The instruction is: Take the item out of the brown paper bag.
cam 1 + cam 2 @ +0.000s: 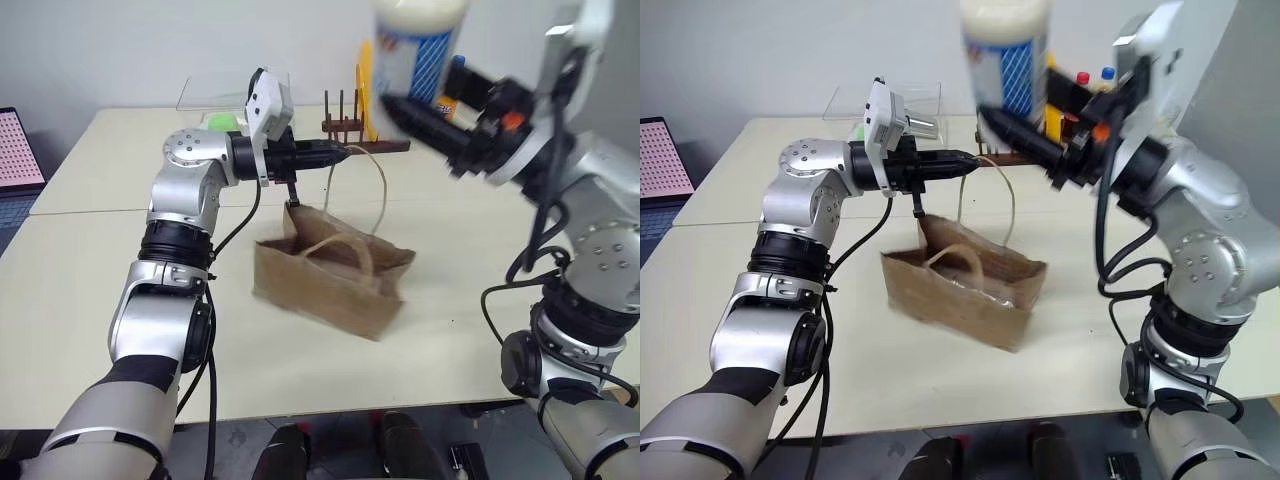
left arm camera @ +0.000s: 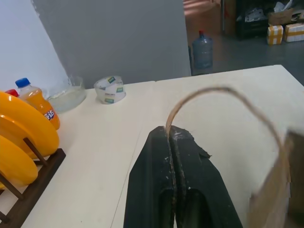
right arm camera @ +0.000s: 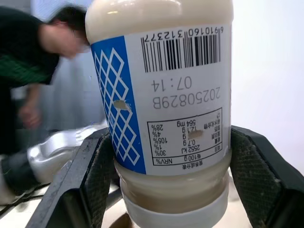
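Two tools busy, one thing in each. Left tool (image 1: 345, 152) pinched fully shut on a thin pale loop handle (image 1: 380, 190), just above centre of the head view, pointing level toward frame right; handle pulled up taut from the brown paper bag (image 1: 330, 285). Bag standing crumpled on the pale surface (image 1: 100, 270), centre of frame, mouth up, second handle (image 1: 345, 245) arched over the opening.

Right tool (image 3: 169, 135) raised into the upper right of the frame, jaws wide and clamped from both sides on the item (image 1: 418, 40): a whitish bottle of cream-coloured contents with a blue-and-white diamond label, barcode and printed date. Item well above the bag and clear of it, at the top edge, slightly right of centre.

Behind the bag, toward the top centre, a dark wooden rack (image 2: 33, 180) with yellow plates (image 2: 23, 137). Beside it in the left wrist view, an orange drink bottle (image 2: 35, 102), a clear bowl (image 2: 66, 92) and a tape roll (image 2: 110, 89). Blurred person (image 3: 28, 61) in dark clothing behind the item in the right wrist view.
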